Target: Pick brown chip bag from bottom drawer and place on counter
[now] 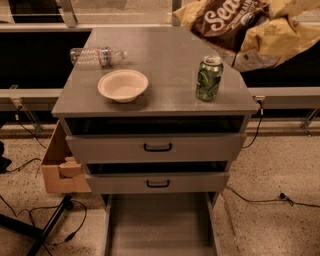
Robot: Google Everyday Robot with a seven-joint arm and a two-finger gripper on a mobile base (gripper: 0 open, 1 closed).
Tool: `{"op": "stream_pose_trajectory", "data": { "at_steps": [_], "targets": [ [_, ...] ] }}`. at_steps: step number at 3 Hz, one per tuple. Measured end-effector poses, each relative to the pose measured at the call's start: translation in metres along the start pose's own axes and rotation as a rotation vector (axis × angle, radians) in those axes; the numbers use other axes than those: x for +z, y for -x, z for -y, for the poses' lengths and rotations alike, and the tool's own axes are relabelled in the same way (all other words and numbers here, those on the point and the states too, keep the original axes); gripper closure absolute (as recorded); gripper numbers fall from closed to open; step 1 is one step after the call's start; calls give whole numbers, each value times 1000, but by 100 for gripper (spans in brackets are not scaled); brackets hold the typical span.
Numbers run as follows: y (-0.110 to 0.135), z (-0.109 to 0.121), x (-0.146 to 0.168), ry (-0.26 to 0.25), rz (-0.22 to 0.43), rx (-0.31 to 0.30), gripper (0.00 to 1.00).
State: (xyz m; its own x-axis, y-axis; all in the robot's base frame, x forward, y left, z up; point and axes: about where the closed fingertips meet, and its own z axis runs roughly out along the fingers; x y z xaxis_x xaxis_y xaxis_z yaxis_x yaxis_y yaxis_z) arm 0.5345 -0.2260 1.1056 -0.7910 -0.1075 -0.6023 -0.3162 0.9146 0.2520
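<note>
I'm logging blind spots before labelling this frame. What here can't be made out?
Camera view:
Gripper: not in view; what holds the crinkled dark-brown chip bag lies past the top edge or behind the bag.
Chip bag: upper part cut off by the top edge.
Grey metal bottom drawer: front end cut off by the lower edge.
Two upper drawers: insides shadowed beneath the flat grey counter.

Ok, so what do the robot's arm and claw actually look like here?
Barely anything shows. The claw is hidden at the top right, behind the brown chip bag. Only a smooth pale cream patch at the frame's corner might be arm casing. No cables or markings are visible.
</note>
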Motion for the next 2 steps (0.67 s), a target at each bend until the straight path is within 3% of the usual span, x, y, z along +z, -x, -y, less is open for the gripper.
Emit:
{"op": "stream_pose_trajectory", "data": {
  "at_steps": [1, 2],
  "targets": [
    [44, 21, -13, -76, 84, 35, 100],
    [86, 31, -68, -161, 267, 60, 100]
  ]
}}
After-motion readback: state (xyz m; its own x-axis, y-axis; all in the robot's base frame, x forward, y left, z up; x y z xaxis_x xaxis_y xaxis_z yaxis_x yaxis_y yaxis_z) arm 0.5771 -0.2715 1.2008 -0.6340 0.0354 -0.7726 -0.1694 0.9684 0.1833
